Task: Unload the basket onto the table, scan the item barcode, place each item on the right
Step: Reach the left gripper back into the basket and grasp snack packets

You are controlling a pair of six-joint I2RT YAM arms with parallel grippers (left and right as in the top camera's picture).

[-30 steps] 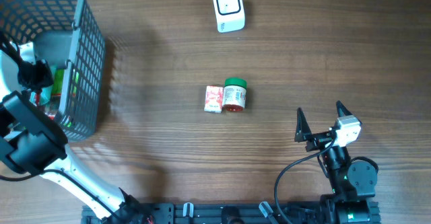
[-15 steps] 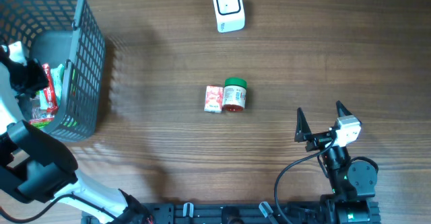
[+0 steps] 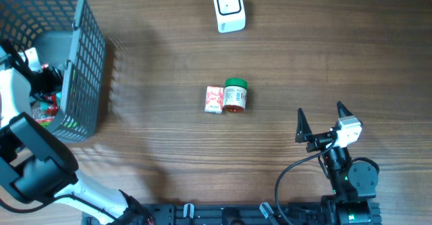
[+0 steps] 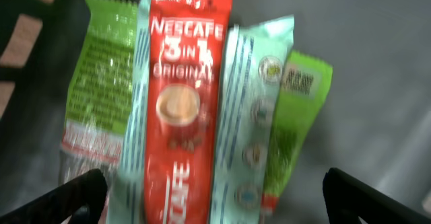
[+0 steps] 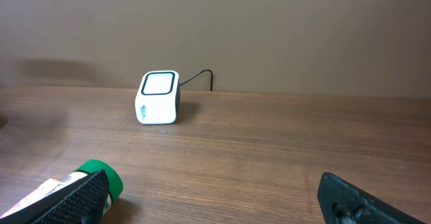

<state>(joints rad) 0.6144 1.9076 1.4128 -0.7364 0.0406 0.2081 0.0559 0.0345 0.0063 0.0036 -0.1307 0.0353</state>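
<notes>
Nescafe sachet [image 4: 185,109] blurred, lower end cropped, packets [image 4: 252,116] beneath half hidden

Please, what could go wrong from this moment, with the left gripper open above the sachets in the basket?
1. The red Nescafe sachet lies across green sachets and a pale blue sachet, so the open left gripper may pinch several at once.
2. The wall of the grey mesh basket stands close to that arm; lifting out could snag it.

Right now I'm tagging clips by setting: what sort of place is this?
Probably a mock shop checkout: a white barcode scanner, a grey wire basket holding sachets, and a green-lidded jar.
</notes>
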